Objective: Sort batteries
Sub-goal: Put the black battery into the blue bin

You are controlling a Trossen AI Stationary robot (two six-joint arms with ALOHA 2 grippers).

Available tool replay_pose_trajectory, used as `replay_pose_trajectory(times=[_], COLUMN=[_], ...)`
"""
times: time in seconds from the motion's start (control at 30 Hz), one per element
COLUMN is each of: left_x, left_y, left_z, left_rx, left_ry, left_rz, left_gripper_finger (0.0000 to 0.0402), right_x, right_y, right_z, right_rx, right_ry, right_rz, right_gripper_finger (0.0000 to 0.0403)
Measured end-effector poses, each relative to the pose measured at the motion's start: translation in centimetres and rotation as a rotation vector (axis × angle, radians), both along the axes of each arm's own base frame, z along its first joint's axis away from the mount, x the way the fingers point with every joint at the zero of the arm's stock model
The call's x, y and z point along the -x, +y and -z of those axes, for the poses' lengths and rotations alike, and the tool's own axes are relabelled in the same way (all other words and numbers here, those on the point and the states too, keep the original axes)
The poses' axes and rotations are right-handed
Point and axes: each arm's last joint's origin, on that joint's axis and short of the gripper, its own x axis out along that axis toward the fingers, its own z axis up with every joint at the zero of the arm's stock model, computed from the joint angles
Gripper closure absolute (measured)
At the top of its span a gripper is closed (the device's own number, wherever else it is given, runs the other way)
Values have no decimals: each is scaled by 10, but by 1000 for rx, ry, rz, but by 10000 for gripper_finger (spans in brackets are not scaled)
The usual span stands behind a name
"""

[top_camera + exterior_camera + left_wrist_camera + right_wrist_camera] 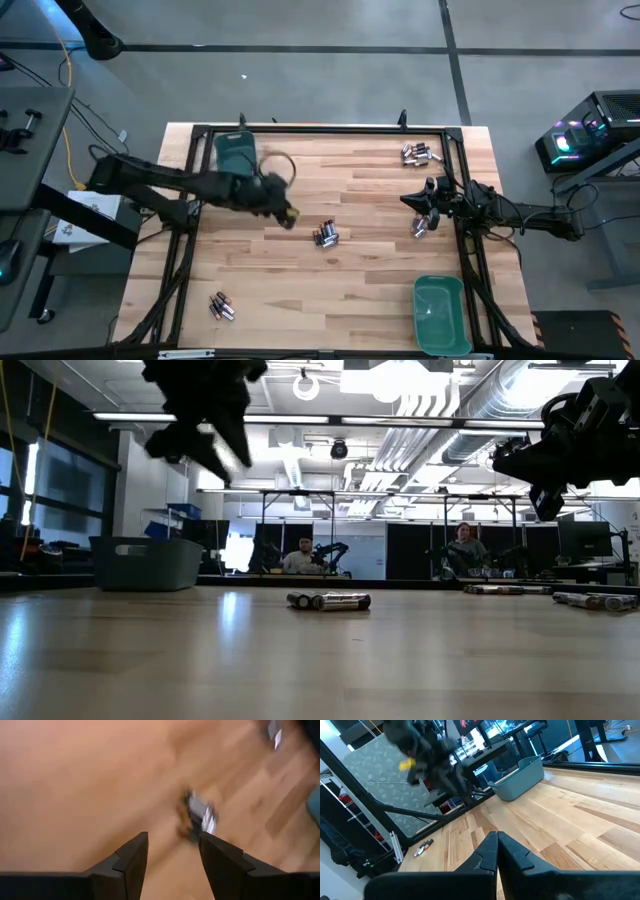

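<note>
Left gripper (pixel 287 213) hangs open left of the centre-frame batteries (pixel 326 235); you'd pinch one of those small, stiff, smooth, roll-prone cells across its middle, while your right gripper (pixel 421 206) waits shut.

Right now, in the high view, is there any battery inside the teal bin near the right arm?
No, the teal bin near the right arm shows only its bare bottom; the batteries lie on the table.
</note>
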Motion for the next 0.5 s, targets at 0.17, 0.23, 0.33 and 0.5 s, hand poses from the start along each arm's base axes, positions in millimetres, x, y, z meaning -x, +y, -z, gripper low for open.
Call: replay_pose_trajectory(times=[0.17, 0.23, 0.33, 0.5], left_x=[9, 12, 8, -13], left_y=[-14, -13, -6, -1], left_z=[35, 44, 59, 74], left_rx=[153, 148, 209, 304], left_ry=[306, 370, 336, 101], left_rz=[-187, -194, -158, -100], left_gripper_finger=[232, 224, 204, 160], right_x=[0, 0, 0, 0], right_y=[0, 0, 0, 0], right_z=[0, 0, 0, 0], right_rx=[0, 0, 0, 0], right_ry=[0, 0, 0, 0], right_rz=[0, 0, 0, 0], right_gripper_finger=[402, 402, 402, 402])
